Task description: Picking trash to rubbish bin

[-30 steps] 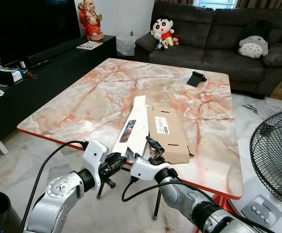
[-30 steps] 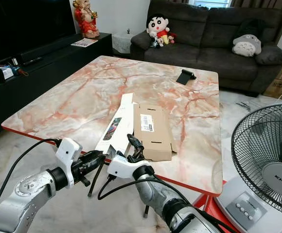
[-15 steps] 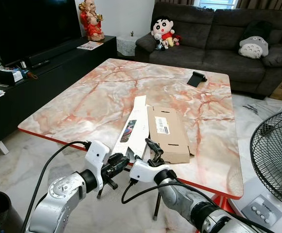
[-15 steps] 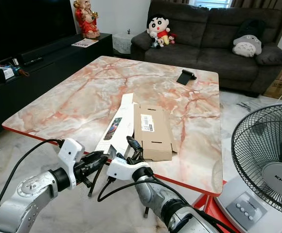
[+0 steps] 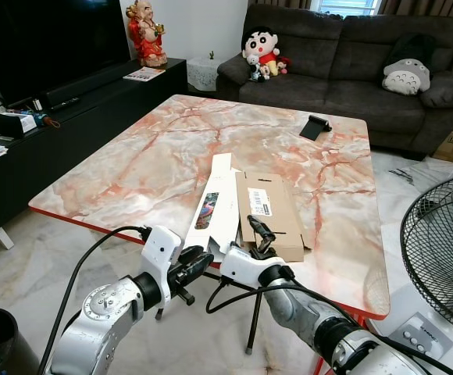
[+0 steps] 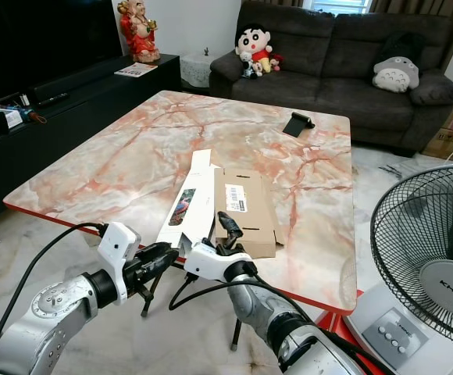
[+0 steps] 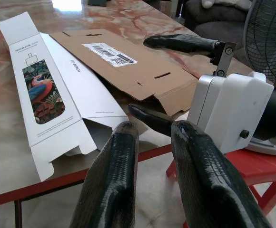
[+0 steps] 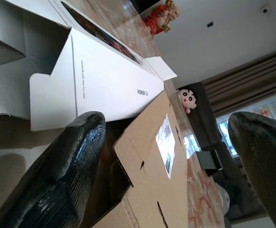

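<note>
Two opened boxes were seen lying side by side near the front edge of the pink-veined marble table with a red rim (image 5: 156, 156): a long white carton printed with a colourful bird (image 5: 217, 208) and, touching it on the robot's right, a brown corrugated cardboard box with a white barcode label (image 5: 268, 212). The right tool (image 5: 255, 239) was placed at the near end of the brown box, its two black fingers spread wide; in the right wrist view one finger (image 8: 57, 175) was seen low beside the box's open end and the other (image 8: 266, 156) well above it, with the cardboard edge between them but not pinched. The left tool (image 5: 194, 264) was held just above and in front of the table edge, close to the near end of the white carton, its fingers (image 7: 112, 185) slightly parted with nothing held between them. A small black stand (image 5: 314, 125) was seen at the far side of the table. Beyond the table a dark grey sofa (image 5: 351, 62) with soft toys was visible, and a black-grilled floor fan (image 5: 441, 258) stood on the robot's right.
</note>
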You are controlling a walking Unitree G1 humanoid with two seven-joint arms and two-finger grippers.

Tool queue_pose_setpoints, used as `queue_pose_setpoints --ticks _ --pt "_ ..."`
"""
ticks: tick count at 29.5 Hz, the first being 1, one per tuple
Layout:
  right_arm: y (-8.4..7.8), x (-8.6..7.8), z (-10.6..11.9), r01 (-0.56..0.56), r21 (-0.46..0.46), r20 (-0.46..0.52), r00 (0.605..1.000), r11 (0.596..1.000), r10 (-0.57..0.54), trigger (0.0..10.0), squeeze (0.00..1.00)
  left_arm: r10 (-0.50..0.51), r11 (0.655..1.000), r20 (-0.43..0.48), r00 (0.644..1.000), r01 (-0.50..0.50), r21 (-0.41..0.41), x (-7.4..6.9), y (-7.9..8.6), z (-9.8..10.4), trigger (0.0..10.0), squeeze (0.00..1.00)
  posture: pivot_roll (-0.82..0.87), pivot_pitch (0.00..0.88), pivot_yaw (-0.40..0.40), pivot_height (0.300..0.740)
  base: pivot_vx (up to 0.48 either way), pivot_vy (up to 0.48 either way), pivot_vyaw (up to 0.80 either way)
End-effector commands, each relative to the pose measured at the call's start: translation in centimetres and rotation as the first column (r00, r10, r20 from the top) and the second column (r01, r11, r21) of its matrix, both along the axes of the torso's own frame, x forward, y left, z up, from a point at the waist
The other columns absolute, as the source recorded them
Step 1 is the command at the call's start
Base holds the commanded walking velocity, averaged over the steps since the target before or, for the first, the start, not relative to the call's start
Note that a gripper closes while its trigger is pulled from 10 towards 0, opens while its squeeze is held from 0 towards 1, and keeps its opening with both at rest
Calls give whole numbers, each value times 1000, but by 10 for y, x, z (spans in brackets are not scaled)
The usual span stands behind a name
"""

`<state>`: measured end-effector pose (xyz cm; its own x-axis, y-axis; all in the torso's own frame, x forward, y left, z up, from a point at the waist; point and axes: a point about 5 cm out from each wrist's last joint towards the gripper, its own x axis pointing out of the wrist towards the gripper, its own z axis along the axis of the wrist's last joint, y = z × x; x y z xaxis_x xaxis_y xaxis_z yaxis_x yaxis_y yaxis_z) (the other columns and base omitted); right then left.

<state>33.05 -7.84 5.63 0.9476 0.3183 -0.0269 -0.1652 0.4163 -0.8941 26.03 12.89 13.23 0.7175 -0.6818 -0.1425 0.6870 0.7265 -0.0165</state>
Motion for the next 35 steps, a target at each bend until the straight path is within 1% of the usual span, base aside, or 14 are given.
queue_pose_setpoints --ticks 1,7,11,17,27,35 --pt "-2 7 8 25 14 23 999 1000 -25 10000 0 -5 1000 2 1000 5 8 0 -2 2 10000 0 105 21 -45 740 0 0 0" --pt "-1 3 2 17 -6 -1 1000 1000 -17 10000 0 0 1000 4 1000 0 15 0 0 3 10000 0 109 25 -48 740 0 0 0" --pt "1 -1 -4 2 -42 -13 1000 999 -2 10000 0 1 1000 7 1000 -1 17 0 -1 4 10000 0 113 26 -49 740 0 0 0" --pt "1 -3 -7 13 -48 -26 1000 999 -14 10000 0 2 1000 7 1000 -2 17 0 0 4 10000 0 119 27 -50 740 0 0 0" --pt "0 2 -3 34 -77 -12 999 996 -35 10000 0 1 1000 5 1000 -1 19 -1 0 5 10000 0 132 30 -50 740 0 0 0" --pt "-10 7 0 73 -109 -2 997 991 -74 10000 0 1 1000 7 1000 -1 21 -2 0 6 10000 0 136 30 -50 740 0 0 0"
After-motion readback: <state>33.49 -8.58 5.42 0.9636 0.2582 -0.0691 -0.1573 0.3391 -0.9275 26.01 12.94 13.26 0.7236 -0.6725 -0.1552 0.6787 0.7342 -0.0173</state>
